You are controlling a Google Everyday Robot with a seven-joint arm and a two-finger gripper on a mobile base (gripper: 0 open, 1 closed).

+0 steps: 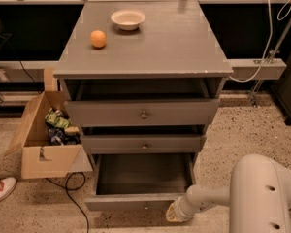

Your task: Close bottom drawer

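Observation:
The grey cabinet (150,52) has three drawers. The bottom drawer (136,202) is pulled far out, its empty inside showing and its slim front panel low in the view. The middle drawer (144,143) and the top drawer (143,113) stand slightly out. My gripper (172,213) is at the right end of the bottom drawer's front panel, close to or touching it, at the end of my white arm (262,198).
An orange (98,38) and a white bowl (128,19) sit on the cabinet top. An open cardboard box (41,135) with packets stands on the floor at the left. A black cable (72,198) lies on the floor. A shoe (0,188) is at far left.

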